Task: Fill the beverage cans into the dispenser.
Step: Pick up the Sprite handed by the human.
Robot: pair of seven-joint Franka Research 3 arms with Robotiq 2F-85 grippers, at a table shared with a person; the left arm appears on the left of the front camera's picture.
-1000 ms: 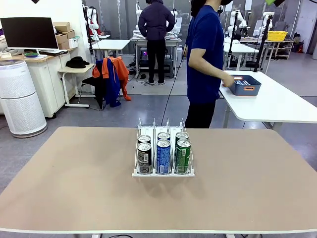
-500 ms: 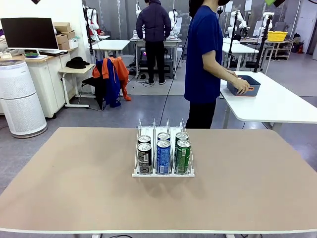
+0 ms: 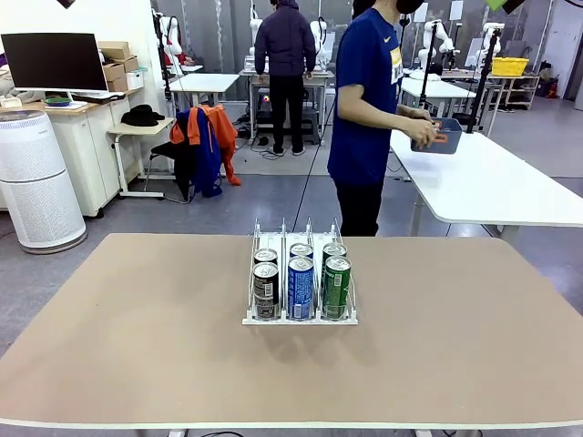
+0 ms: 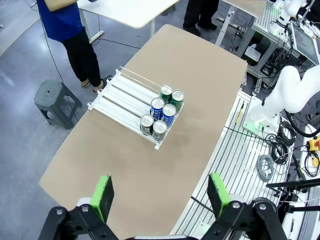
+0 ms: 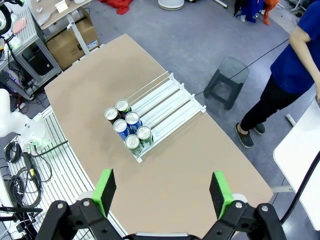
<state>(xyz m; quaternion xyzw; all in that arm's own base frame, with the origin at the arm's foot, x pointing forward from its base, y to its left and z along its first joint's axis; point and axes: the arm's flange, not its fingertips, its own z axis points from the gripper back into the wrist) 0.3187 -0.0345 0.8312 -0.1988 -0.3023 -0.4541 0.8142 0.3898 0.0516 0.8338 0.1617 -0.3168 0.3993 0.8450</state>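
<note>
The white wire dispenser [image 3: 300, 273] stands at the middle of the tan table and holds several beverage cans [image 3: 301, 287] at its front lip: black [image 3: 265, 289], blue [image 3: 301, 286] and green [image 3: 336, 286], each with another behind. The dispenser [image 4: 131, 100] and its cans [image 4: 161, 111] lie far below my left gripper [image 4: 161, 194], which is open and holds nothing. High above the same dispenser [image 5: 163, 106] and cans [image 5: 128, 128], my right gripper [image 5: 162, 192] is open too, with nothing between its fingers.
A person in a blue shirt [image 3: 366, 100] stands beyond the far edge, holding a blue-grey bin [image 3: 437, 135] above a white side table [image 3: 492, 182]. A grey stool [image 4: 54, 101] stands on the floor by the table's far side. The tan table [image 3: 137, 346] is bare around the dispenser.
The person has lifted the blue-grey bin off the white side table. The dispenser, the cans and both grippers have not moved.
</note>
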